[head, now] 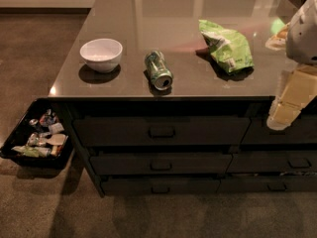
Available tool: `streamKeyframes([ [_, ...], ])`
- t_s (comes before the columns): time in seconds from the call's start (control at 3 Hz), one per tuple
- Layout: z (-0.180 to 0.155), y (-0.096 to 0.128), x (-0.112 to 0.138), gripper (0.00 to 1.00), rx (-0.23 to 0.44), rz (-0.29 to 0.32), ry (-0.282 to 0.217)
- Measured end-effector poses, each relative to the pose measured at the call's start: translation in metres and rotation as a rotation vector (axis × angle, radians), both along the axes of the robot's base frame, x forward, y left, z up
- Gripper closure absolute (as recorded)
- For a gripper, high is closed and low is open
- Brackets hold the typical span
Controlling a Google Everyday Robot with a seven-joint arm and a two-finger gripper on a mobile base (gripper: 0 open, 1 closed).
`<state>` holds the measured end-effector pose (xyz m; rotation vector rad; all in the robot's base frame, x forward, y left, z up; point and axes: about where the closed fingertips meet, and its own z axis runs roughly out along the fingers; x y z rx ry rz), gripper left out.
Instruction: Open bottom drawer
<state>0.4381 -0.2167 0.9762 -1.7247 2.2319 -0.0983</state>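
Gripper (286, 108) hanging at right edge of frame, over counter's front edge, open. Bottom drawer (161, 185) low centre, looks shut, well apart from it. Countertop (148, 14): white bowl (101, 53), tipped green can (158, 70), green chip bag (227, 46).

On surface (163, 14): bowl (101, 54) left, can (158, 70) middle (lying down), chip bag (227, 45) right. Below, bottom drawer (160, 186) lowest. Far right, gripper (280, 119) at front edge.
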Motion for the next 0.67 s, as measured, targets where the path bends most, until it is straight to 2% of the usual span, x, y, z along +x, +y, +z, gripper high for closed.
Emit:
streamKeyframes([
  [0.33, 0.0, 0.0, 0.0, 0.0, 0.0, 0.0, 0.0],
  [0.67, -0.032, 0.004, -0.003, 0.0, 0.041, -0.007, 0.01],
])
